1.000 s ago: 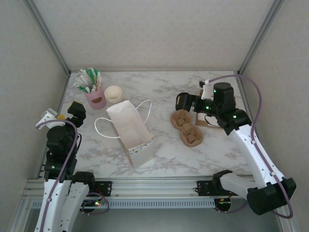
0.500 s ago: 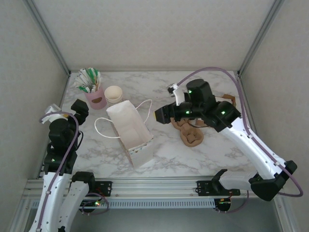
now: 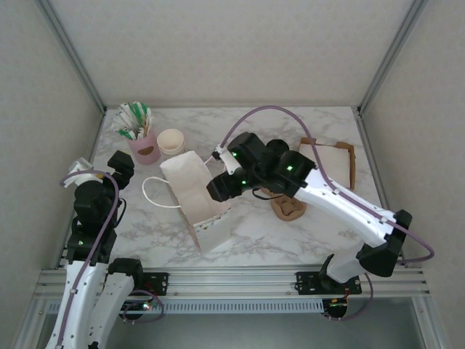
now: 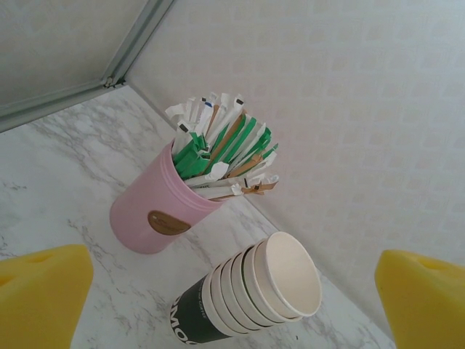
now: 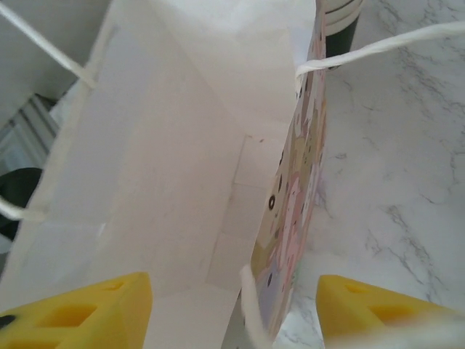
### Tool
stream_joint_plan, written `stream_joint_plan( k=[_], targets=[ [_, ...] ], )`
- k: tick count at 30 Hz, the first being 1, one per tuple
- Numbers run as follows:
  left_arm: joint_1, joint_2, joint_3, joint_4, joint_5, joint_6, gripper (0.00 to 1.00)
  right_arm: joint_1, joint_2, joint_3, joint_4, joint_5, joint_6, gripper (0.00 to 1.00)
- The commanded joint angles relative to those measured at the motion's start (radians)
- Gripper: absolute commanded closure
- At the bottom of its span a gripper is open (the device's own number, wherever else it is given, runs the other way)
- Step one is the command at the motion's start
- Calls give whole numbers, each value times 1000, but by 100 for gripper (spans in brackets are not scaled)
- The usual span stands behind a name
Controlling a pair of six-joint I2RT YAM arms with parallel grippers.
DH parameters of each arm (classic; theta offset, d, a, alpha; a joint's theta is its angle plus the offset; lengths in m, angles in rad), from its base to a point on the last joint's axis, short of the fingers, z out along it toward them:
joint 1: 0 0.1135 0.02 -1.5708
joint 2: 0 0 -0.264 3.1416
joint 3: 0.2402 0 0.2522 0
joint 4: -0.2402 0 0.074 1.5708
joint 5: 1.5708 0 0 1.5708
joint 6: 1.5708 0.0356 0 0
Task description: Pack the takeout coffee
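At the far left the left gripper (image 3: 118, 164) is held spread wide near the table (image 3: 290, 240) edge, with nothing between its yellow pads (image 4: 43, 291). It is pointed toward a pink holder (image 4: 149, 214) of sachets and a stack of paper cups (image 4: 269, 287) standing just beside it. Next, a white paper bag (image 3: 190, 190) is stood open-mouthed. The right gripper (image 3: 219, 190) is placed over its right-hand rim, jaws apart, one pad inside and one outside, so that the printed wall (image 5: 290, 211) is straddled but not pinched. The step is judged to be a hold on the rim, so that the bag can be moved and turned. It would be done well if the wall alone were caught a little below the rim, the handle cord (image 5: 378, 47) were kept clear, and the bag were not tipped; thin paper is easily creased. Further right a pulp carrier (image 3: 288, 206) lies partly under the arm, and a cardboard tray (image 3: 336, 158) is set beyond it. Where the takeout coffee stands cannot be told.
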Motion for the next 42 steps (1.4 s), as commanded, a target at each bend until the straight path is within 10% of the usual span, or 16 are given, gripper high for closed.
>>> stream_joint_plan(
  k=[1, 19, 42],
  targets=[
    [-3, -14, -8, 13, 14, -6, 0, 31, 46, 56, -33, 106, 3, 42],
    [-3, -26, -20, 25, 24, -11, 0, 74, 180, 220, -165, 488, 67, 100],
    [-4, 14, -27, 48, 58, -16, 0, -244, 155, 131, 60, 371, 208, 100]
  ],
)
